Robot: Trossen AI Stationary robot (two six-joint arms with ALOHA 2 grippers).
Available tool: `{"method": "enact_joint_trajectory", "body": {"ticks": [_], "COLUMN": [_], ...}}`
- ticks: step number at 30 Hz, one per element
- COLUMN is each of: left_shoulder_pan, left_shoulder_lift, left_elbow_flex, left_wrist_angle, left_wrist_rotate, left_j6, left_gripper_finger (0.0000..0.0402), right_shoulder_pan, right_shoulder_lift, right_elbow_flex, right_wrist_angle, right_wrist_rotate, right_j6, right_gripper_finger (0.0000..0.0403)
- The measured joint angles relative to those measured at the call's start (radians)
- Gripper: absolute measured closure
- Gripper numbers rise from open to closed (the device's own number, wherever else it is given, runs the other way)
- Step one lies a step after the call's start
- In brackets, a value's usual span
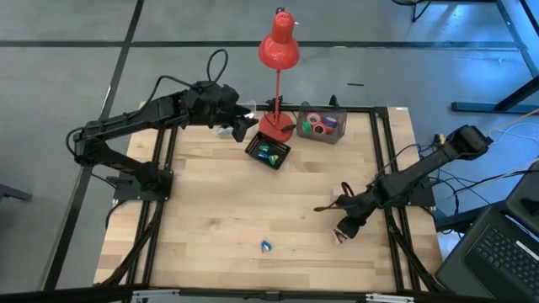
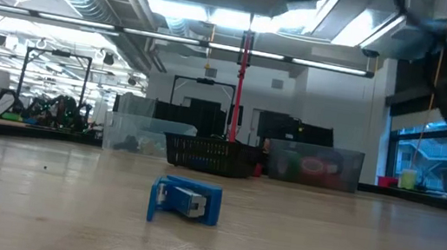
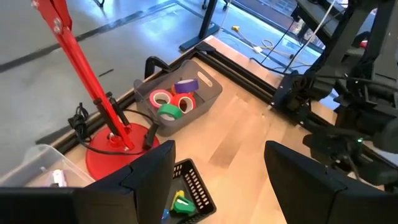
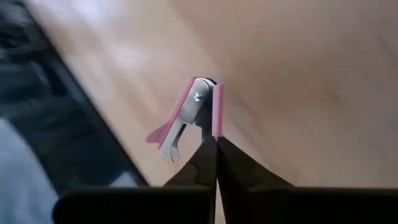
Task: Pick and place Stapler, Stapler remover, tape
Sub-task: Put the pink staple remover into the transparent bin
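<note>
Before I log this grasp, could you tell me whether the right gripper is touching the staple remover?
Touching. In the right wrist view the right gripper has its fingers closed on one pink handle of the staple remover, with no gap.

Your right gripper [image 4: 216, 144], fingers [image 4: 239, 163] pressed together, pinches the pink staple remover [image 4: 189, 115] over the wooden surface [image 4: 298, 74], its claws pointing toward 7 o'clock.

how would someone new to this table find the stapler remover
Start at the red lamp at the table's far edge, then cross to the near right side, where the right gripper hangs low. The stapler remover is pinched in its fingertips: pink handles and metal claws, unlike the small blue stapler lying alone.
</note>
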Motion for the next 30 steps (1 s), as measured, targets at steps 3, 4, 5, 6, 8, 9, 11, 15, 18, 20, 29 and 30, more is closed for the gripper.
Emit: {"method": "enact_joint_trajectory", "body": {"ticks": [3, 4, 5, 6, 8, 9, 11, 15, 18, 20, 29, 30], "left_shoulder_pan": [0.000, 0.000, -0.002, -0.007, -0.025, -0.035, -0.060, -0.114, -0.149, -0.171, -0.209, -0.206], "left_shoulder_lift": [0.000, 0.000, 0.000, -0.001, -0.002, -0.002, 0.000, 0.028, 0.081, 0.115, 0.264, 0.273], "left_elbow_flex": [0.000, 0.000, -0.001, -0.006, -0.032, -0.054, -0.103, -0.202, -0.220, -0.220, -0.220, -0.220], "left_wrist_angle": [-0.002, -0.006, -0.007, 0.000, 0.033, 0.067, 0.160, 0.419, 0.518, 0.550, 0.770, 0.762], "left_wrist_rotate": [0.022, 0.036, 0.049, 0.053, 0.052, 0.056, 0.088, 0.190, 0.264, 0.323, 0.613, 0.625], "left_j6": [-0.031, -0.037, -0.040, -0.046, -0.054, -0.058, -0.083, -0.150, -0.170, -0.170, -0.237, -0.238], "left_gripper_finger": [0.0158, 0.0158, 0.0158, 0.0158, 0.0158, 0.0158, 0.0158, 0.0158, 0.0158, 0.0158, 0.0158, 0.0158], "right_shoulder_pan": [0.000, -0.001, -0.002, -0.007, -0.024, -0.036, -0.068, -0.148, -0.210, -0.247, -0.356, -0.361], "right_shoulder_lift": [-0.039, -0.054, -0.072, -0.086, -0.111, -0.123, -0.129, -0.125, -0.112, -0.102, -0.021, -0.011], "right_elbow_flex": [0.063, 0.087, 0.116, 0.149, 0.222, 0.259, 0.335, 0.489, 0.583, 0.639, 0.748, 0.752], "right_wrist_angle": [0.003, -0.002, -0.021, -0.038, -0.076, -0.106, -0.161, -0.239, -0.293, -0.328, -0.454, -0.452], "right_wrist_rotate": [0.061, 0.091, 0.125, 0.162, 0.243, 0.284, 0.367, 0.449, 0.459, 0.461, 0.349, 0.340], "right_j6": [-0.017, -0.030, -0.043, -0.060, -0.106, -0.134, -0.198, -0.350, -0.461, -0.515, -0.672, -0.682], "right_gripper_finger": [0.0400, 0.0401, 0.0401, 0.0401, 0.0401, 0.0401, 0.0402, 0.0402, 0.0402, 0.0402, 0.0403, 0.0403]}}
